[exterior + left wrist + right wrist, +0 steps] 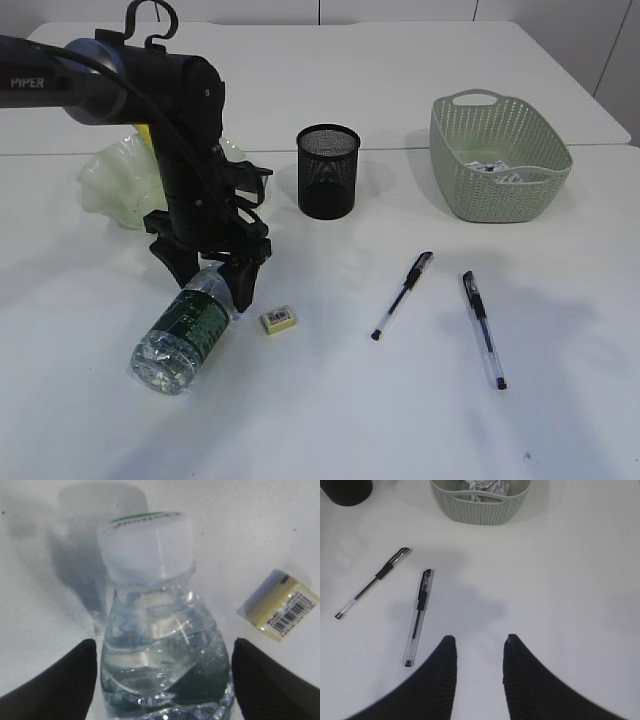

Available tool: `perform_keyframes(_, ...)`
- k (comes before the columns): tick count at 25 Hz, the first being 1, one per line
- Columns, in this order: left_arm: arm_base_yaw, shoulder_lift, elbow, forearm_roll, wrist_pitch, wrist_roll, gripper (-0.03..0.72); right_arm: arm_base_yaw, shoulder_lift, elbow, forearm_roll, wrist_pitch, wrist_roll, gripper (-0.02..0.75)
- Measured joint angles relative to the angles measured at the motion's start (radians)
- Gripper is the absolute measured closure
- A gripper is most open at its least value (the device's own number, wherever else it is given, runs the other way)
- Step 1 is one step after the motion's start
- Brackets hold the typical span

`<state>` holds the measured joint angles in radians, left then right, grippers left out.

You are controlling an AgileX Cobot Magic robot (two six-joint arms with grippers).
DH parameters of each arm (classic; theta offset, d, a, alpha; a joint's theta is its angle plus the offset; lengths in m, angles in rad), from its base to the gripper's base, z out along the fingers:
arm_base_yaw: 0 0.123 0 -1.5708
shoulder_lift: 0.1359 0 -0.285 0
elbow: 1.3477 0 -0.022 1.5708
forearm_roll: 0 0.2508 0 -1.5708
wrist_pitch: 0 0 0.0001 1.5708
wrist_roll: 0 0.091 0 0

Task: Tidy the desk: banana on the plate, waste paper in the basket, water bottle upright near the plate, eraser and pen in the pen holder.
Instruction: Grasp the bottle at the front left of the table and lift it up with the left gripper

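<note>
The water bottle (pixel 185 335) lies on its side on the white table, white cap toward the back. My left gripper (pixel 215 280) is open and straddles its neck, one finger on each side of the water bottle (pixel 150 630) with a small gap to it. The yellow eraser (pixel 277 319) lies just right of the cap and shows as the eraser (pixel 282 605) in the left wrist view. Two pens (pixel 403 295) (pixel 484 329) lie to the right. My right gripper (pixel 479 641) hangs open and empty over bare table near the pens (pixel 418 617) (pixel 372 582).
The black mesh pen holder (pixel 328 171) stands at centre back. The green basket (pixel 500 160) at the back right holds crumpled paper (pixel 495 168). The pale green plate (pixel 120 180) sits behind my left arm, and a yellow bit of banana (pixel 143 132) shows above it.
</note>
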<state>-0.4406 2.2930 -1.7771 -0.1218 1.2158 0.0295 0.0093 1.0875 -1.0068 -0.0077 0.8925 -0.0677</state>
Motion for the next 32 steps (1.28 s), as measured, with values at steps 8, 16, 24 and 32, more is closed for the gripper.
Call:
perform_keyframes(8,0.0,0.0,0.0,0.002,0.0,0.0,0.095,0.0,0.0,0.0,0.0,0.0,0.0,0.496)
perform_keyframes(16,0.0,0.0,0.0,0.003,0.0,0.0,0.115,0.0,0.0,0.0,0.0,0.0,0.0,0.496)
perform_keyframes(24,0.0,0.0,0.0,0.003,0.0,0.0,0.157,0.0,0.0,0.0,-0.002,-0.003,0.0,0.496)
perform_keyframes(32,0.0,0.0,0.0,0.003,0.0,0.0,0.16,0.0,0.0,0.0,-0.002,-0.003,0.0,0.496)
